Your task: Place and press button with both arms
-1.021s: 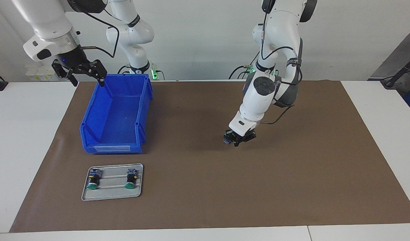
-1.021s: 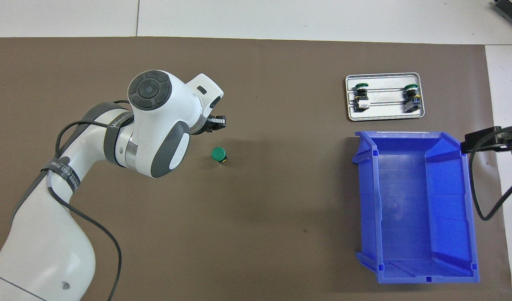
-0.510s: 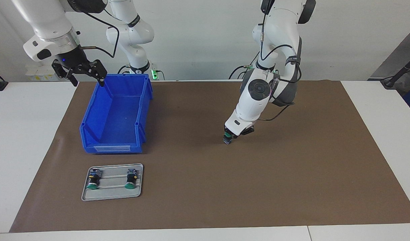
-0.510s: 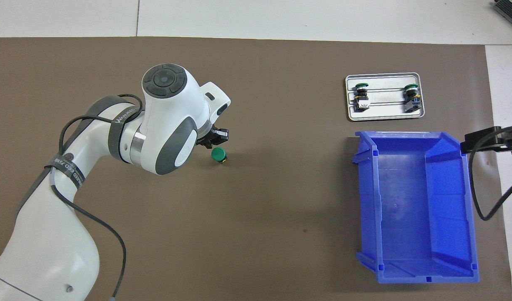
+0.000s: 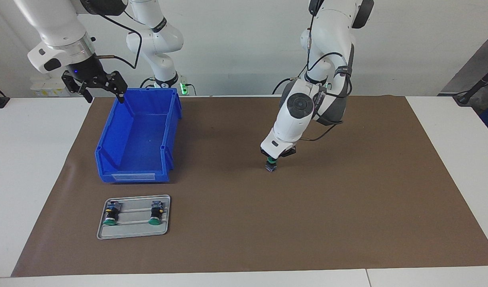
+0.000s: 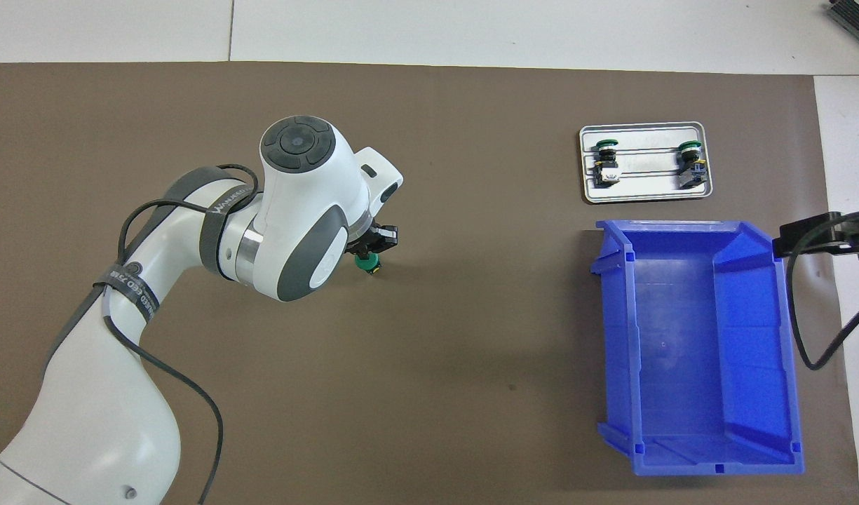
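One green-capped button (image 5: 271, 164) stands upright on the brown mat near the middle of the table; it also shows in the overhead view (image 6: 367, 264). My left gripper (image 5: 274, 156) is right over it, shut, its tip down on the green cap; it covers part of the cap in the overhead view (image 6: 377, 242). Two more buttons (image 5: 110, 213) (image 5: 156, 212) lie on a grey tray (image 5: 134, 230). My right gripper (image 5: 95, 87) waits, open and empty, in the air over the blue bin's end nearest the tray.
An empty blue bin (image 5: 169, 131) stands toward the right arm's end of the table, its wall (image 6: 620, 330) nearer to the robots than the tray (image 6: 646, 191). The brown mat (image 5: 347, 207) covers most of the table.
My left gripper has moved over the standing button. The right arm, the bin and the tray have not moved.
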Motion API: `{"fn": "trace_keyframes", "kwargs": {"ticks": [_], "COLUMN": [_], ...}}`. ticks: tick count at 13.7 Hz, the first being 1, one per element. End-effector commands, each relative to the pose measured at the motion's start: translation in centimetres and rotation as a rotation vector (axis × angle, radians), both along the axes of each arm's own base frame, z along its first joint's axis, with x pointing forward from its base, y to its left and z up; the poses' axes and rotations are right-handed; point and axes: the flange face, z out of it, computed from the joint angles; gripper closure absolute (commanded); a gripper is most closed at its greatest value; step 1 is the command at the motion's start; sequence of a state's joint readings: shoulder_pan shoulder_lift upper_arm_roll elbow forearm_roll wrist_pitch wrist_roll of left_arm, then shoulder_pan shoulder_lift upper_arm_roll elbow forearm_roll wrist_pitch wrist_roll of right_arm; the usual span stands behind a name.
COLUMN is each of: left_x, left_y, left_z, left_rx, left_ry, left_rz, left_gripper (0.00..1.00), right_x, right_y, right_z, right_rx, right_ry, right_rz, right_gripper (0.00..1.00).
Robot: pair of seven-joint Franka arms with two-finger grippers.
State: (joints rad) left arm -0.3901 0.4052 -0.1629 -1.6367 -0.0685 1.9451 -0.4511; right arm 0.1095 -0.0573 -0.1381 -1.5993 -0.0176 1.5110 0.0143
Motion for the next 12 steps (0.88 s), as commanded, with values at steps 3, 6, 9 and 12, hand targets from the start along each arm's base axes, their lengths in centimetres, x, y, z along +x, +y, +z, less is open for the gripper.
{"fn": "trace_keyframes", "kwargs": {"ticks": [3, 6, 9, 12], "left_x": [-0.8, -1.4, -1.6, -2.1], "left_y": [-0.3, 0.0, 0.4, 1.0], "left_z": [-1.5, -2.5, -3.7, -4.5], "left_rx": [0.005, 0.003, -0.011, -0.018], "left_ry": [0.008, -0.003, -0.033, -0.057], "left_rz": [0.017, 0.019, 0.028, 0.036], "left_gripper": [1.0, 1.0, 1.0, 1.0], "right_x": [-0.8, -0.8, -0.8, -0.8], "right_y": [0.1, 0.1, 0.1, 0.1], "right_z": [0.1, 0.1, 0.1, 0.1], "right_rx": [0.02, 0.02, 0.02, 0.02], "right_ry": [0.005, 0.005, 0.007, 0.005], "right_rz": [-0.016, -0.016, -0.016, -0.016], "right_gripper": [0.0, 0.0, 0.0, 0.0]}}
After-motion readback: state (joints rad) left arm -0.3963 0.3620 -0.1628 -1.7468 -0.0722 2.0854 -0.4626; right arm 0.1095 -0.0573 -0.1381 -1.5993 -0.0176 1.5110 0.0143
